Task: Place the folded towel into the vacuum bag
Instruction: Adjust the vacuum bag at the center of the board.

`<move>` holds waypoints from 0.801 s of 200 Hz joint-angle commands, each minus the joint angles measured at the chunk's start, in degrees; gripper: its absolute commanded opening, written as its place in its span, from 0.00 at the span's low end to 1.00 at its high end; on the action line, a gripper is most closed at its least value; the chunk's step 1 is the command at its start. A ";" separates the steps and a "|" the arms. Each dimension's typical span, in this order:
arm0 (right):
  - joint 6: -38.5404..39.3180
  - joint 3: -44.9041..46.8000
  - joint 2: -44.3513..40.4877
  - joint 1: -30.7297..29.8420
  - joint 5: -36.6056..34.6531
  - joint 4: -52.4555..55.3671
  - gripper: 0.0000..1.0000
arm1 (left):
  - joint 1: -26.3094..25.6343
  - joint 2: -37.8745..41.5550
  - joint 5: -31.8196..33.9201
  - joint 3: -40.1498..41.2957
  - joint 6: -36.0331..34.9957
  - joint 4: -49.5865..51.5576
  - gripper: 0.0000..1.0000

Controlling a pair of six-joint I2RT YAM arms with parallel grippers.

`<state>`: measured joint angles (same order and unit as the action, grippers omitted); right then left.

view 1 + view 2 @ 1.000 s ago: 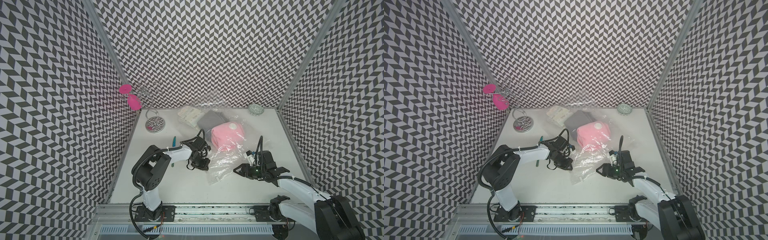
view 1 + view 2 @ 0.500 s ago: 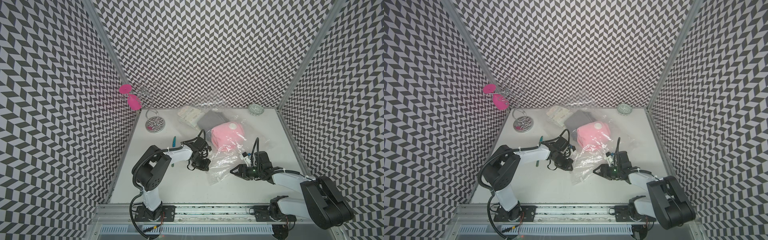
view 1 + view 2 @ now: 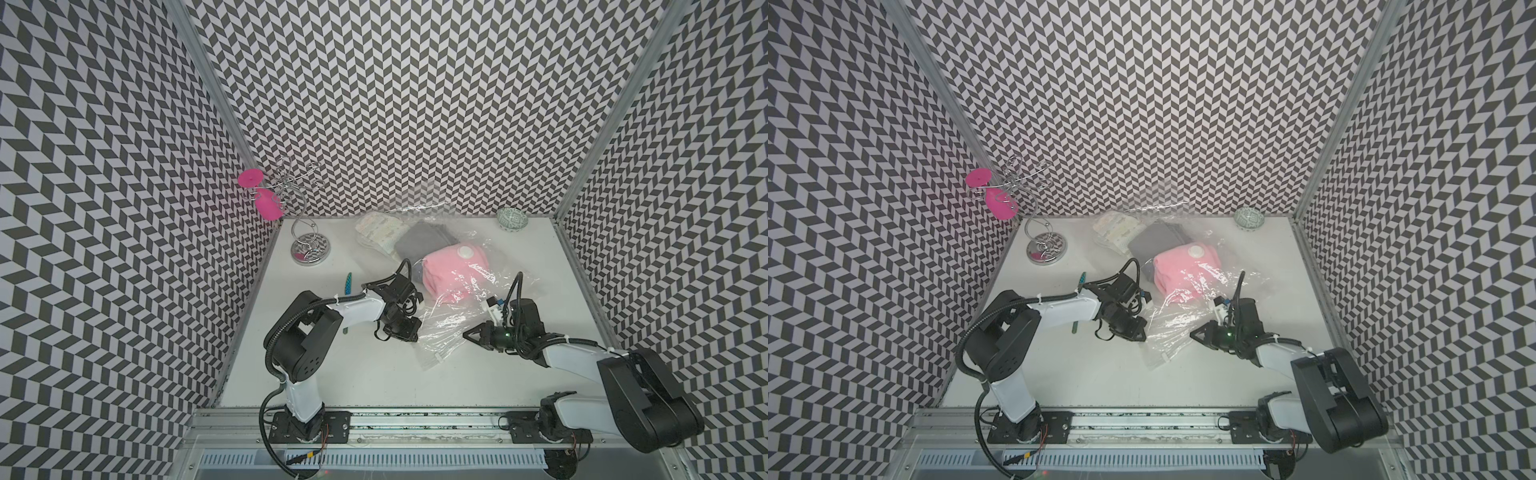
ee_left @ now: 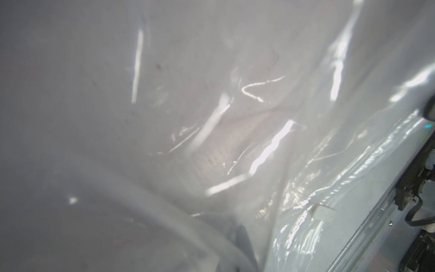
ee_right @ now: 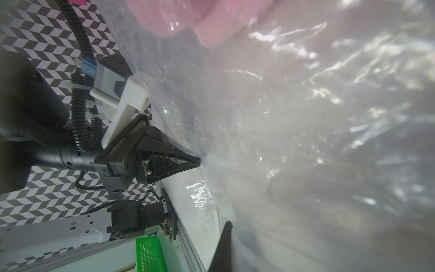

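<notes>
Trouble lies mostly in the film: the vacuum bag (image 3: 453, 328) is slick and crinkly, and both pincers work only at its near edges. The left pincer (image 5: 196, 162) is clenched on a gathered fold of plastic. The right pincer (image 3: 467, 336) is still closing at the opposite edge, though we cannot tell whether any film sits between its jaws. If either pulls hard, we judge the plastic may slip free or drag the load across the bench (image 3: 374, 374) — or the mouth may simply collapse. The pink folded towel (image 3: 446, 274) lies inside the bag toward its far end, under the round white valve cap (image 3: 465, 251), plump and veiled by glare. A grey folded cloth (image 3: 419, 243) sits just behind it.
</notes>
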<state>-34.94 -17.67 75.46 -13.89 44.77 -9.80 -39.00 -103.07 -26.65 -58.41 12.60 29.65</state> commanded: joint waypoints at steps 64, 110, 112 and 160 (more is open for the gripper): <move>-5.06 -1.78 2.74 2.92 -3.13 -14.45 0.00 | 8.20 4.35 -19.32 0.33 3.59 -14.02 0.54; -9.23 -9.27 8.20 2.96 -1.32 -20.16 0.00 | 10.03 4.15 -21.66 3.05 5.50 -17.30 0.75; -9.39 -9.52 8.36 2.98 -1.24 -20.25 0.00 | 10.14 4.11 -21.57 3.11 5.46 -17.33 0.75; -11.11 -11.76 9.39 2.97 1.66 -21.46 0.00 | 11.28 1.92 -22.20 3.93 6.20 -18.41 0.76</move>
<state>-44.21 -29.02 84.71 -11.31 44.51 -25.39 -28.16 -99.81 -46.41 -54.59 18.15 14.02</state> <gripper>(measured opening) 0.048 0.755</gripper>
